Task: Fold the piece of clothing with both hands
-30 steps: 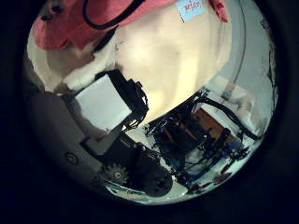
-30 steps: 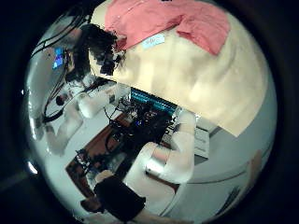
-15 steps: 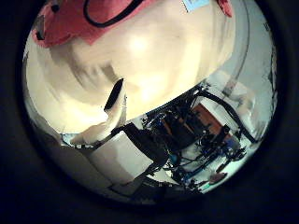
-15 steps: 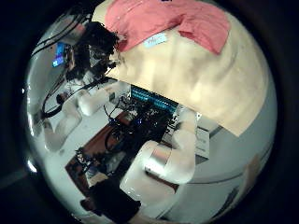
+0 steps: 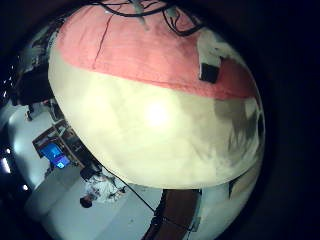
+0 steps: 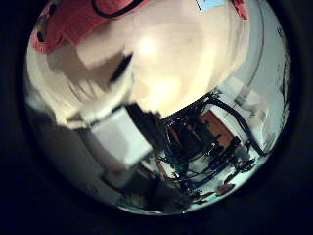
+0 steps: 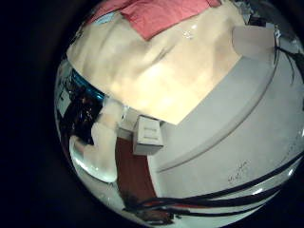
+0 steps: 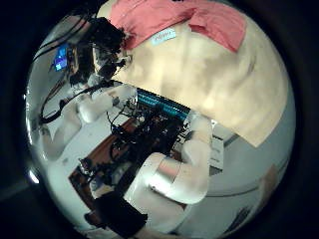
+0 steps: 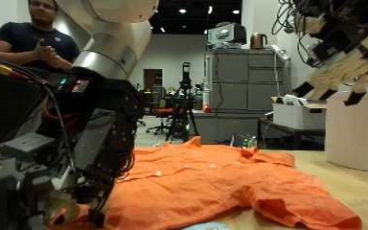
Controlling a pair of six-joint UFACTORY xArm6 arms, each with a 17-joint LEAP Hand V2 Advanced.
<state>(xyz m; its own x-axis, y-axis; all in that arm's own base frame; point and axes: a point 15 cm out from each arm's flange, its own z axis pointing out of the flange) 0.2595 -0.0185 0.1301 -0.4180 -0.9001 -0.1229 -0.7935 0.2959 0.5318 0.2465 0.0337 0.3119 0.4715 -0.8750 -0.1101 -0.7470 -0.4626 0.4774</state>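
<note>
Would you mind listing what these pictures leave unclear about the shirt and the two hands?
- Outside view: the near arm hides one end of the orange shirt and whatever hand it carries.
- Outside view: the raised hand is cut by the top edge; left or right cannot be told.
- Left thumb side palm view: the parts nearest the camera are blurred.
- Right thumb side palm view: the hand beside the shirt is too small to judge its grip.

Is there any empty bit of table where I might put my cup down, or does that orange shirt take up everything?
The orange shirt covers only part of the table. A broad bare wooden stretch runs between the shirt's edge and the table's rim; another strip lies beside the shirt. Around the hand raised above it is crowded.
</note>
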